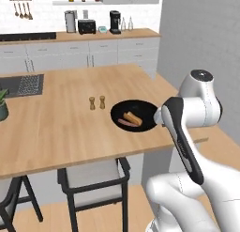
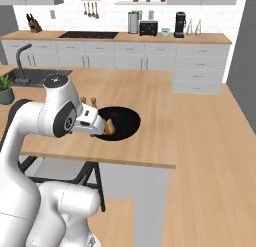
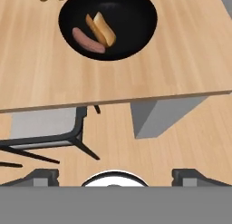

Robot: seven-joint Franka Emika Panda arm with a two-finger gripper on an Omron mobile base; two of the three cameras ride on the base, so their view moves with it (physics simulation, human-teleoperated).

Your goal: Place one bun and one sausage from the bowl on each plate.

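The black bowl point(image 1: 135, 115) sat on the wooden bench point(image 1: 56, 118), close to the near edge and toward the robot's side of it. Inside lay a golden-tan bun point(image 3: 103, 29) and a reddish-brown sausage point(image 3: 88, 40), side by side and just about touching, the sausage nearer the bench edge in the hand view; in the left base view the bun point(image 1: 133, 118) lay just behind the sausage point(image 1: 127, 123). In the right base view the bowl point(image 2: 122, 123) was partly covered by the robot's wrist, and a bit of the bun point(image 2: 110, 127) showed beside it. Two small wooden shakers point(image 1: 97, 103) stood upright on the bench just beside the bowl, on the side away from the arm. The pincer point(image 3: 116, 174) hung back from the bench, over the floor in front of the near edge, and well apart from the bowl; its two dark fingertips point(image 3: 41, 175) stood far apart at the bottom of the hand view, spread wide with nothing between them. A black-framed chair point(image 1: 93, 179) with a pale seat was tucked under the bench edge below the bowl. At the far left of the bench a dark sink point(image 2: 37, 76) with a faucet was set into the top, and a green potted plant point(image 2: 6, 88) stood next to it.
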